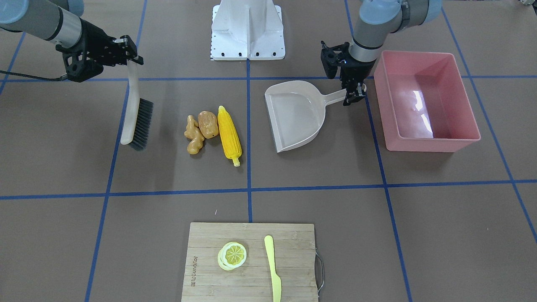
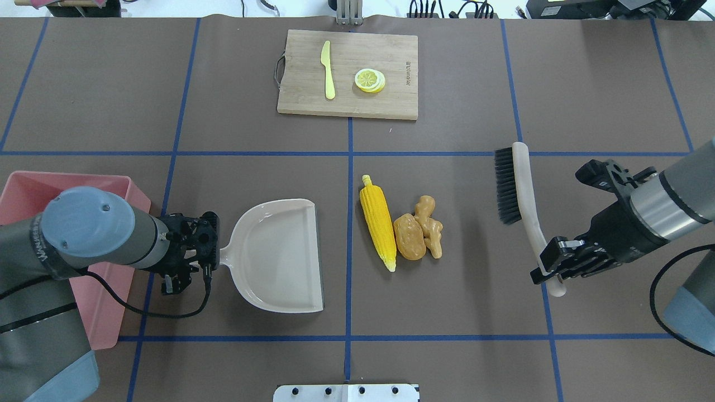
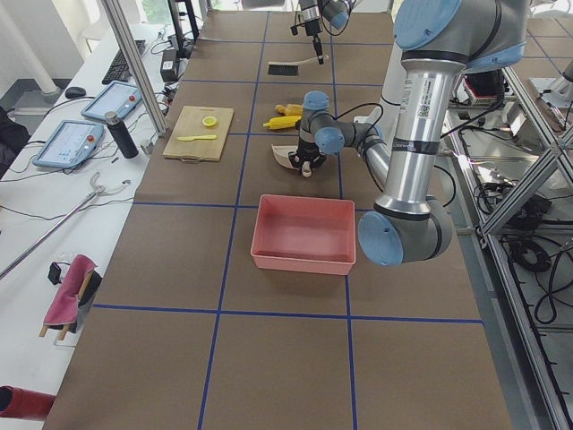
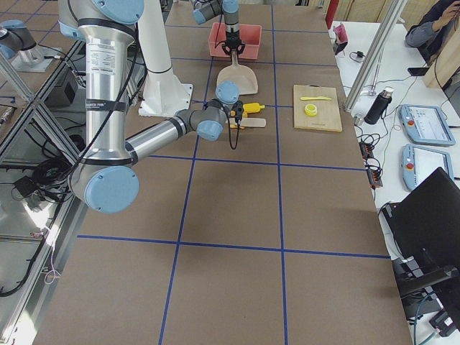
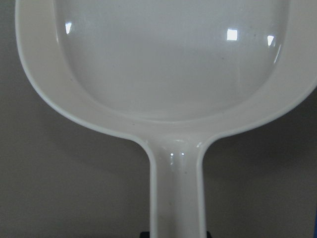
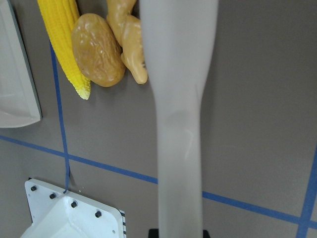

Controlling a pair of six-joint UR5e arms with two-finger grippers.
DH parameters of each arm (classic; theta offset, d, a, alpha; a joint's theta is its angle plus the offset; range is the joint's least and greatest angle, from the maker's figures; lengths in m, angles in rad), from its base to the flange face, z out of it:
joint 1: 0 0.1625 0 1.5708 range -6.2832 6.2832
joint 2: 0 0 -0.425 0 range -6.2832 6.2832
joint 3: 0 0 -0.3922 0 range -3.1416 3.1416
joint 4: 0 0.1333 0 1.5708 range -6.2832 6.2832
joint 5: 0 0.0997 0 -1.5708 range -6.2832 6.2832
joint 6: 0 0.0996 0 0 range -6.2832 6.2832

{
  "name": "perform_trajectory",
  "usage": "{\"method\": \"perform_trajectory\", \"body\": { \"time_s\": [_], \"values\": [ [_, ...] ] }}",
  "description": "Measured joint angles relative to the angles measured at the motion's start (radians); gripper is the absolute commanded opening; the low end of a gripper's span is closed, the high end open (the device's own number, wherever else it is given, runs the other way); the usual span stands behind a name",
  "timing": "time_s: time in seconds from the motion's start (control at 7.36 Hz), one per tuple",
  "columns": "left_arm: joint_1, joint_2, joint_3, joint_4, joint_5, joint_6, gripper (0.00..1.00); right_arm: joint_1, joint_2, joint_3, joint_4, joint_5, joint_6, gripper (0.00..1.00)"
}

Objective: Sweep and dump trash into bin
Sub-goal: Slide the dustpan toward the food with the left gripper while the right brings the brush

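You had the left gripper (image 2: 215,258) clamped on the dustpan (image 2: 279,257) handle, the pan flat on the table with its open mouth toward the trash. The right gripper (image 2: 550,268) gripped the brush (image 2: 516,190) by its handle end, bristles facing the pile. The corn (image 2: 379,228), potato (image 2: 409,237) and ginger (image 2: 430,224) lay huddled between pan and brush, apart from both grippers. The bin (image 1: 426,100) sat just beside the left gripper.
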Motion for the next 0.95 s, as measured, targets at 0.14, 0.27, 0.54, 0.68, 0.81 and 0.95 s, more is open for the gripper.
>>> {"method": "perform_trajectory", "body": {
  "time_s": [0.14,0.27,0.54,0.68,0.81,0.95],
  "values": [
    [-0.011,-0.029,0.004,0.053,-0.004,0.023,0.0,-0.03,0.003,-0.045,0.083,-0.028,0.006,0.0],
    [-0.015,-0.086,0.022,0.119,-0.011,0.05,0.0,-0.044,0.004,-0.08,0.146,-0.04,0.012,0.0],
    [-0.017,-0.202,0.098,0.187,-0.023,0.071,0.0,-0.059,0.006,-0.11,0.188,-0.042,0.018,0.0],
    [-0.018,-0.239,0.129,0.195,-0.025,0.073,0.0,-0.074,0.007,-0.118,0.192,-0.041,0.019,0.0],
    [-0.019,-0.268,0.154,0.198,-0.026,0.074,0.0,-0.093,0.008,-0.125,0.193,-0.043,0.024,0.0],
    [-0.021,-0.291,0.174,0.198,-0.027,0.074,0.0,-0.11,0.014,-0.132,0.193,-0.043,0.032,0.0]
  ]
}}
